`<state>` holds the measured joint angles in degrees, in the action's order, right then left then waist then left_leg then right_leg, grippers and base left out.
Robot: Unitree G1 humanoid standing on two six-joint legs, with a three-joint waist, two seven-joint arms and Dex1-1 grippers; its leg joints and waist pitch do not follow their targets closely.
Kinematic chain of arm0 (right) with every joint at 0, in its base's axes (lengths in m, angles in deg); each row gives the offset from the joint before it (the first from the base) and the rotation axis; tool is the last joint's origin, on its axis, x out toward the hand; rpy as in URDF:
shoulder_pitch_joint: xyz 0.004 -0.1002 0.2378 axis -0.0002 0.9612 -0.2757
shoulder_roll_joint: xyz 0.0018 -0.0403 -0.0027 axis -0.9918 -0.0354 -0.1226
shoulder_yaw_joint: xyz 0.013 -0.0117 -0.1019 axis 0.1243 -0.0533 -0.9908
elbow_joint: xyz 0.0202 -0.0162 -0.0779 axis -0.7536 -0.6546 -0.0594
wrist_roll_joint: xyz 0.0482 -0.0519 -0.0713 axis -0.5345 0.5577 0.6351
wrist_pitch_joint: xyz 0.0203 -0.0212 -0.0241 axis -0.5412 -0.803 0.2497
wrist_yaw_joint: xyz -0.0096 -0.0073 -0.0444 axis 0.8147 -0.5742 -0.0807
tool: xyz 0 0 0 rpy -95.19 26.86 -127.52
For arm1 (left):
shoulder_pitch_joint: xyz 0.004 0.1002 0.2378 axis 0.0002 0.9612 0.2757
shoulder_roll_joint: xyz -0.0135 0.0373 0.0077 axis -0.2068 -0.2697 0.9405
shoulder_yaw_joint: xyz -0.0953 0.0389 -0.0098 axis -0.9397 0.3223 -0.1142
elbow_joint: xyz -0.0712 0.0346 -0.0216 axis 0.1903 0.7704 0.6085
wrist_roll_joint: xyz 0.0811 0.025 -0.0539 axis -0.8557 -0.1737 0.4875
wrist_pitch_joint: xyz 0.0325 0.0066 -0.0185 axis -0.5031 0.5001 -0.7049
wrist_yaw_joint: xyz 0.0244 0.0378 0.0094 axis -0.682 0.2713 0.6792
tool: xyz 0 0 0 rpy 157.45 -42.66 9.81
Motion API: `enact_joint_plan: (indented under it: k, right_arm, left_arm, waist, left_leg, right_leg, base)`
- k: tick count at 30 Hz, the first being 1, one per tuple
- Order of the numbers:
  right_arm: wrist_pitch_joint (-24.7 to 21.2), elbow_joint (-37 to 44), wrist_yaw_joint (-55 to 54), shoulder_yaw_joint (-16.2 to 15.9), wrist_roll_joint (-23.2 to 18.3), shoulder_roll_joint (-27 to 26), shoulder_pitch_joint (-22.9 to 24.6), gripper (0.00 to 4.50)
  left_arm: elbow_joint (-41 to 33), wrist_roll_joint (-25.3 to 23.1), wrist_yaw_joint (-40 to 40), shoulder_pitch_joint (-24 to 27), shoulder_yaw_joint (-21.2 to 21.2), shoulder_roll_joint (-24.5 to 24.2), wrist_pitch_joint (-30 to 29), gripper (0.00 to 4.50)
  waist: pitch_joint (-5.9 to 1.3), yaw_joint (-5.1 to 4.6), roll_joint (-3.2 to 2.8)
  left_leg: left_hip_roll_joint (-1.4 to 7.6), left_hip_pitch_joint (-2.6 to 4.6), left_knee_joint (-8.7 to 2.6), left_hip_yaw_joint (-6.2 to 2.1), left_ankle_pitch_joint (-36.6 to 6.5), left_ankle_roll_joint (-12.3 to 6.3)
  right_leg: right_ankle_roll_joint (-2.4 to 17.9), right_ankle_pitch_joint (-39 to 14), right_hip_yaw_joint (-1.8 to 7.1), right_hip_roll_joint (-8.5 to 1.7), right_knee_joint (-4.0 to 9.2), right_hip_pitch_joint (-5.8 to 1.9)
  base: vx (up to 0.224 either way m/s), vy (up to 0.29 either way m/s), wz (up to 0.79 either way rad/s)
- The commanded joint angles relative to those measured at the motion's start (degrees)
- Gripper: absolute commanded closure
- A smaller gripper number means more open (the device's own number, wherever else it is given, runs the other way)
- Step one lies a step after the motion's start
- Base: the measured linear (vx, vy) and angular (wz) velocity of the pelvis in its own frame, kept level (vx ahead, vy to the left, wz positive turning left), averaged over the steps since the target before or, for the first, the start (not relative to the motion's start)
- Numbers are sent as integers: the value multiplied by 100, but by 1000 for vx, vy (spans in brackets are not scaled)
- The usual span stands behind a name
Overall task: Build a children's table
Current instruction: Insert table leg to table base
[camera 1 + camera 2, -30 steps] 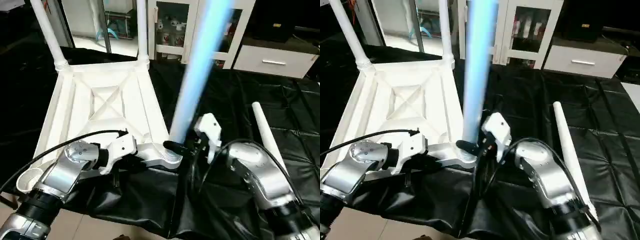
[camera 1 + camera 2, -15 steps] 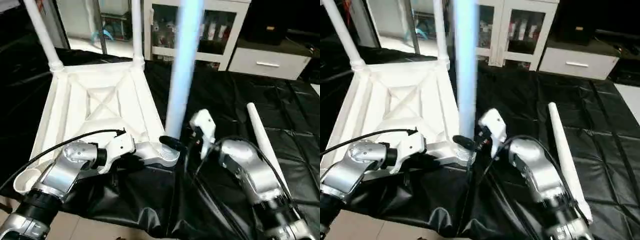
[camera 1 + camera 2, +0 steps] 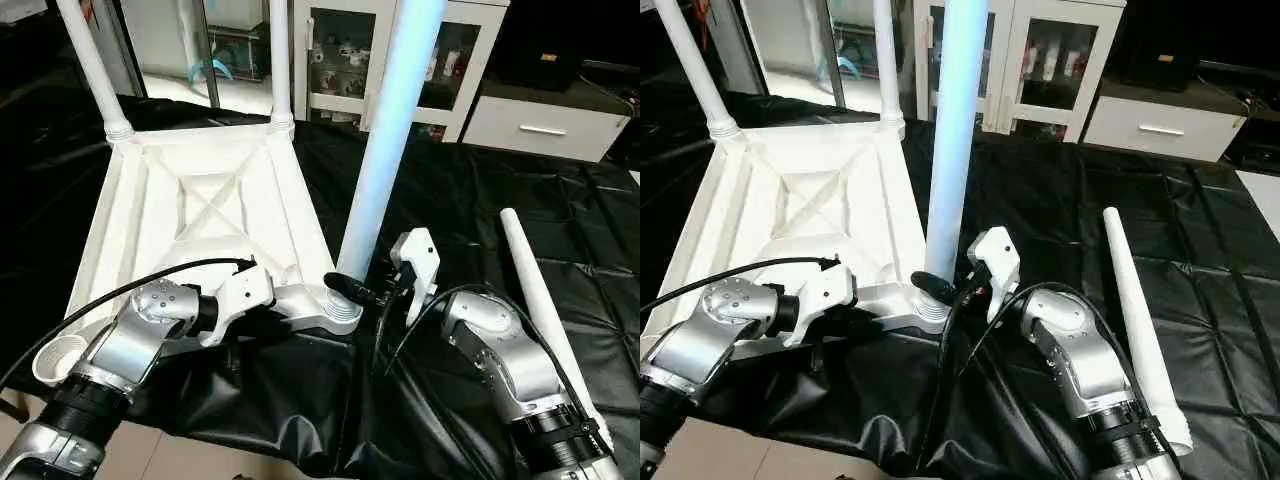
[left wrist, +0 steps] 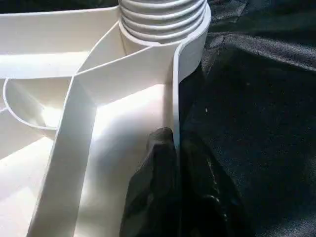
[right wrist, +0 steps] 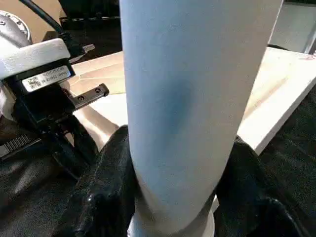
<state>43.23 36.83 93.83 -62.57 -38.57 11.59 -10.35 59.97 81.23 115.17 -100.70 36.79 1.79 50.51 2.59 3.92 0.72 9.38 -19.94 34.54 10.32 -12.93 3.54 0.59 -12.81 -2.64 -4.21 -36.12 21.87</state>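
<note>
**Third leg in its socket, not yet safe**

The tabletop (image 3: 205, 215) lies underside up on the black-covered bench (image 3: 470, 200), its near edge at the bench's near edge. At its near-left corner an empty socket (image 3: 58, 362) overhangs that edge.

The left gripper (image 4: 180, 163) has its fingers clamped on the tabletop's near rim wall. If that pinch slips, the top could swing as the leg turns.

2 legs (image 3: 95, 70) stand at the far corners. At the near-right corner the right gripper (image 5: 177, 187) has its fingers closed around the base of the upright leg (image 3: 385, 160), just above the threaded socket (image 3: 340, 318). The leg looks tilted, so it may cross-thread or jam.

A spare leg (image 3: 545, 310) lies toward the bench's right edge.

How deep the threads have engaged is hidden, and the leg's top is cut off.
</note>
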Motion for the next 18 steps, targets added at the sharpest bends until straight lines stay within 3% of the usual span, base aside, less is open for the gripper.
enact_joint_plan:
  k: [1,9,14,18]
  right_arm:
    - [-294,-718,-203,-110,481,221,281,265]
    - [-261,-832,-275,-126,515,168,210,265]
    - [-119,-1567,-1703,216,858,-237,-122,265]
    - [3,-2018,-2568,418,966,-544,-383,265]
  left_arm:
    - [-24,59,42,-141,11,43,202,450]
    - [-14,45,25,-145,1,9,105,450]
    - [-90,-33,-778,-240,-119,526,-807,450]
    - [-207,-159,-1179,-339,-29,908,-1251,450]
  waist:
    - [-191,-19,-53]
    - [-190,-33,-48]
    - [-169,-100,-40]
    - [-180,-147,-25]
  left_leg:
    - [420,30,-585,-194,-1636,88]
    - [424,28,-598,-196,-1697,113]
    - [410,38,-611,-234,-1976,308]
    - [402,34,-604,-225,-1927,243]
  right_leg:
    - [956,-1967,349,-488,595,-98]
    - [1023,-1816,345,-479,581,-94]
    - [871,-2538,337,-507,638,-57]
    - [822,-2481,351,-497,664,-33]
  base:
    - [0,0,0]
    - [0,0,0]
    - [0,0,0]
    - [0,0,0]
